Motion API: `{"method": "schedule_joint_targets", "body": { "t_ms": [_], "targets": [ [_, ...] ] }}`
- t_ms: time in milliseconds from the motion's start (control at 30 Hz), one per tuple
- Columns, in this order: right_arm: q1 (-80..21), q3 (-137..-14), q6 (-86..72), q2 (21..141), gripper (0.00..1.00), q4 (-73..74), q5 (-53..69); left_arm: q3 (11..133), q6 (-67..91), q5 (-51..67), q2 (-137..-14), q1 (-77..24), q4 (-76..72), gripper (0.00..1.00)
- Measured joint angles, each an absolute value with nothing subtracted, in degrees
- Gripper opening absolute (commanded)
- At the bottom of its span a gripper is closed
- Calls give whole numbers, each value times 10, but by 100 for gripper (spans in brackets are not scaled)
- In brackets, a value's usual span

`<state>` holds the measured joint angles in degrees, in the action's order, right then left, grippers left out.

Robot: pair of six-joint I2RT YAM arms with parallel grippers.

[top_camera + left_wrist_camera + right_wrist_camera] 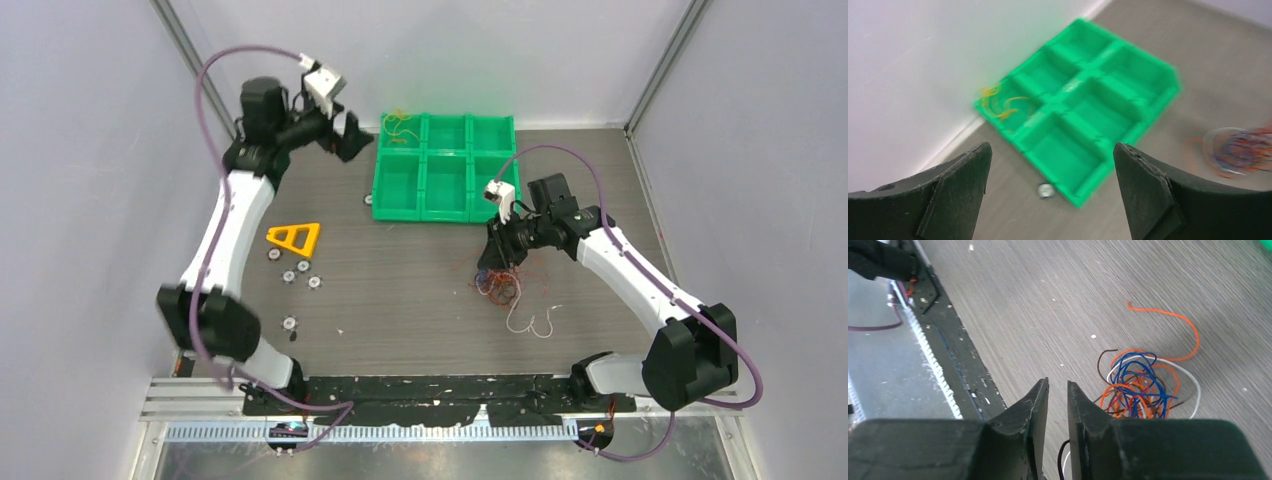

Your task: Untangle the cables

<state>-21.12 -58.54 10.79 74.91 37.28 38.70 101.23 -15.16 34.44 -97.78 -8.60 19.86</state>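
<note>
A tangle of blue, orange, brown, red and white cables [500, 288] lies on the table right of centre. It also shows in the right wrist view [1138, 385], with a loose orange cable [1178, 320] beside it. My right gripper [497, 262] hovers well above the tangle's far side. In its wrist view [1057, 382] the jaws stand a narrow gap apart with nothing between the tips; a black wire shows below them. My left gripper [345, 135] is wide open and empty, raised beside the green tray's left end [1051, 147]. Yellow cables [998, 102] lie in the tray's far-left compartment.
The green six-compartment tray [445, 216] stands at the back centre. A yellow triangular part [295, 237] and several small round parts [300, 270] lie at the left. One small round part [1046, 190] sits by the tray's corner. A loose white cable [530, 322] trails toward the front.
</note>
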Motion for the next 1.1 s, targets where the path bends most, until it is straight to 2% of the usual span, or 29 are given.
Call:
{"method": "schedule_joint_targets", "body": {
  "t_ms": [100, 233, 333, 400, 567, 833, 1000, 1100],
  "targets": [
    [-211, -596, 95, 749, 24, 366, 423, 857, -131, 428, -820, -86, 186, 94],
    [-211, -612, 52, 744, 25, 317, 479, 643, -65, 510, -667, -147, 121, 96],
    [-212, -608, -14, 728, 22, 242, 497, 503, 10, 521, -619, -218, 50, 96],
    [-212, -601, -62, 717, 20, 191, 503, 457, 42, 509, -618, -259, 30, 96],
    [-213, -585, -184, 713, 18, 70, 508, 432, 106, 452, -627, -356, -46, 94],
    [-213, -535, -332, 713, 17, -60, 517, 446, 178, 349, -718, -433, -187, 85],
    [-214, -509, -415, 713, 18, -134, 522, 472, 194, 276, -762, -455, -229, 72],
    [-214, -495, -466, 713, 20, -177, 522, 489, 197, 243, -780, -460, -244, 61]
  ]
}}
